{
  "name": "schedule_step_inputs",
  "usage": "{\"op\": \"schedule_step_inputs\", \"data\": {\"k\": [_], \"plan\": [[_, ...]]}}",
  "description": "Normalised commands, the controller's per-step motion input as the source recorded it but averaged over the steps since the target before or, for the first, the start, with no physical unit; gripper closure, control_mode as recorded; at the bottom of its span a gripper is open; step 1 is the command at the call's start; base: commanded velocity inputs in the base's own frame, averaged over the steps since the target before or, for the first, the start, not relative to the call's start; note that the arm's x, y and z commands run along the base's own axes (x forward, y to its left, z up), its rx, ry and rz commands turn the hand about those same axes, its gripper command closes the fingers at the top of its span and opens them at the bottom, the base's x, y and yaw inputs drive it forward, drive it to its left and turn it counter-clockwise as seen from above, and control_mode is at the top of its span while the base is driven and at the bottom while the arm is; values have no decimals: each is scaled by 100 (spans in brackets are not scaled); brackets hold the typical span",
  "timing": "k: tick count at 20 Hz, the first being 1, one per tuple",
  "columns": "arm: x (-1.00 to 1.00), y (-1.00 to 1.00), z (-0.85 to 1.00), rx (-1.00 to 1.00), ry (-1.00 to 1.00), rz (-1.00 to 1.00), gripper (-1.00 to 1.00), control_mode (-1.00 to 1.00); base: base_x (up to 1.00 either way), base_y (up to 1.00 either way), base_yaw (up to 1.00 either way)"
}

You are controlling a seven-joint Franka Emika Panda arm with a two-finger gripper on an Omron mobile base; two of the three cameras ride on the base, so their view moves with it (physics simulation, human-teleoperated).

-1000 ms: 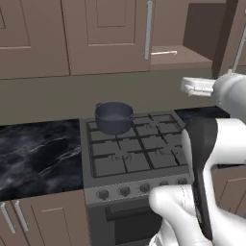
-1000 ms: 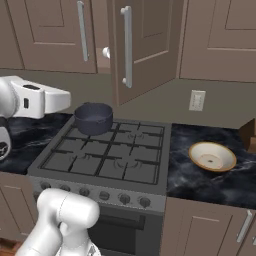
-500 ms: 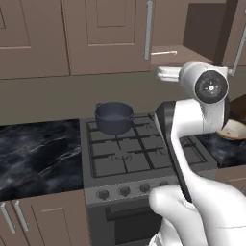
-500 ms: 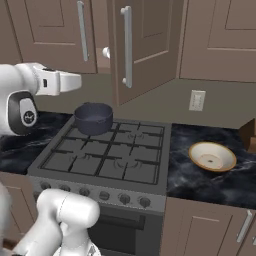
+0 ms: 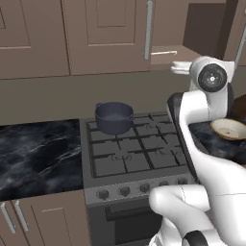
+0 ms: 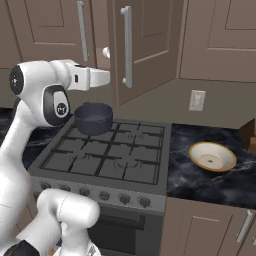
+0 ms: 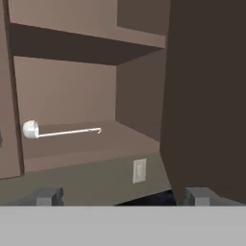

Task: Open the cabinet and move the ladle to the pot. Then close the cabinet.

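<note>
- Gripper (image 7: 122, 194) stood with its jaws wide apart and nothing between them; the two dark finger tips (image 7: 47, 196) rose at 7 and 5 o'clock of the hand view.
- In the right base view the gripper (image 6: 106, 52) was raised at cabinet height, pointing into the gap beside the open door, at roughly 12 o'clock from the pot.
- The cabinet (image 6: 150, 45) had its right door swung open; the left door (image 5: 105, 33) was shut, with its long silver bar handle (image 5: 148, 30) upright at the seam.
- The open door's bar handle (image 6: 127, 46) was seen just right of the gripper in the right base view.
- The ladle (image 7: 60, 130) lay flat on the cabinet's lower shelf (image 7: 96, 141), its white bowl toward 9 o'clock and its thin handle running toward 3 o'clock in the hand view. It was apart from the gripper.
- The pot (image 5: 114, 116) sat on the rear left burner of the gas stove (image 5: 132, 156), upright, with no lid.
- A shallow tan dish (image 6: 212, 156) rested on the black marble counter (image 6: 220, 175) at 3 o'clock from the stove, well apart from the pot.
- A white wall outlet (image 6: 197, 100) was on the backsplash above that counter.
</note>
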Motion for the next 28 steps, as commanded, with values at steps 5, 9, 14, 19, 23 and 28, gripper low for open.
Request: {"op": "schedule_step_inputs", "data": {"k": [5, 9, 14, 19, 23, 28], "plan": [[31, -67, 0, -1, 0, -16, -100, -100, 0, 0, 0], [9, -78, 0, -3, 0, -22, -100, -100, 0, 0, 0], [0, -97, 0, -4, 0, -30, -100, -100, 0, 0, 0], [0, -92, 1, 0, 4, -19, -100, -100, 0, 0, 0], [-61, 2, 11, 7, 7, 11, -100, -100, 0, 0, 0], [-98, 93, 20, 1, 6, 36, -100, -100, 0, 0, 0]]}}
